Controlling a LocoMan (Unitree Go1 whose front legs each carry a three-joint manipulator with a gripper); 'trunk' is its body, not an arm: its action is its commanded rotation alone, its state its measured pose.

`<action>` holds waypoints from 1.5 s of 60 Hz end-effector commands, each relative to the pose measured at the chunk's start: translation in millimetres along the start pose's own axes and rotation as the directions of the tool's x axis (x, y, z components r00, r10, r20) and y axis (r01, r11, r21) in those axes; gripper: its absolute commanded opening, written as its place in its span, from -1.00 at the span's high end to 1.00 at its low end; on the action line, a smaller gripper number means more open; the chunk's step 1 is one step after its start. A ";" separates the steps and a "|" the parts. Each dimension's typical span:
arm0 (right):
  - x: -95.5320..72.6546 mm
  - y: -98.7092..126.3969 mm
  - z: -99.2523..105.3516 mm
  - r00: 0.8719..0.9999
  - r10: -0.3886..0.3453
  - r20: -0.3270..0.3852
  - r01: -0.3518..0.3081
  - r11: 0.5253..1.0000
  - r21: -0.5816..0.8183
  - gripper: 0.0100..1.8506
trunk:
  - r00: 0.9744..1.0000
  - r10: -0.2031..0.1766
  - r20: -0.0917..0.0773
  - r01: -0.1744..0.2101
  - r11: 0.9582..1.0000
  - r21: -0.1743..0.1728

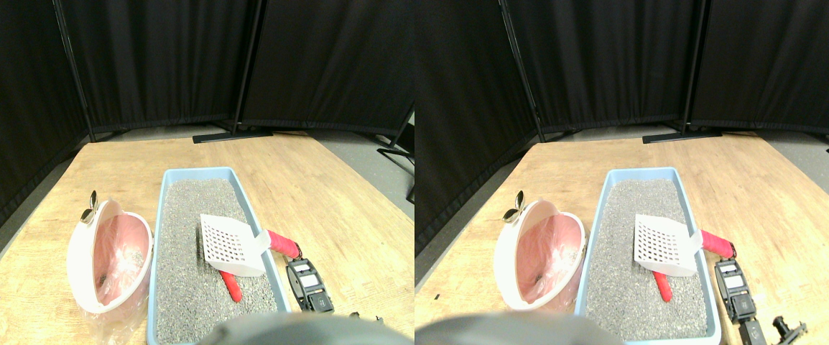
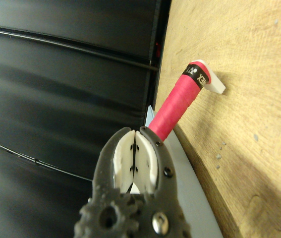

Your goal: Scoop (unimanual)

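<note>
The pincer (image 1: 297, 264) sits low at the near right, just outside the blue tray (image 1: 199, 172), close in front of the outer end of the scoop's pink handle (image 1: 284, 244). In the wrist view its two white pads (image 2: 125, 161) look pressed together with only a thin seam between them. The handle (image 2: 172, 111) runs out from behind them, so I cannot call it gripped.

The white slotted scoop (image 1: 231, 244) lies across the tray's right rim, its head over the grey litter and its handle out over the wooden floor. A red lump (image 1: 232, 287) lies in the litter just near of the scoop's head. A pink bin (image 1: 80, 251) lined with clear plastic stands at the tray's left.

This looks like the opening step, with nothing lifted yet. The next move probably calls for a firm hold on the handle. The head must then slide under the red lump and carry it left to the bin.

A black band (image 2: 196, 75) near the handle's far end bears white letters, seemingly ending "EX", but the whole word is not legible.
</note>
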 end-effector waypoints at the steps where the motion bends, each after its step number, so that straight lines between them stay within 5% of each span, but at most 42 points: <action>1: 0.8 -1.1 7.2 0.999 -0.007 0.037 0.008 1.000 -0.012 0.58 | 1.000 0.006 0.001 -0.006 1.000 -0.007; 22: 3.3 -4.7 6.7 0.997 0.009 0.081 -0.012 0.999 0.034 0.56 | 1.000 0.001 0.002 -0.001 1.000 -0.011; 36: 9.6 -14.9 2.6 0.993 0.015 0.117 -0.030 0.991 0.130 0.11 | 1.000 -0.011 -0.006 0.011 1.000 -0.011; 50: 22.2 -21.3 -8.0 0.996 0.030 0.089 -0.052 0.964 0.259 -0.14 | 1.000 -0.012 -0.010 0.012 1.000 -0.017; 90: 52.1 -22.6 -31.2 0.998 0.063 -0.024 -0.054 0.960 0.274 -0.04 | 1.000 -0.003 -0.017 0.003 1.000 -0.022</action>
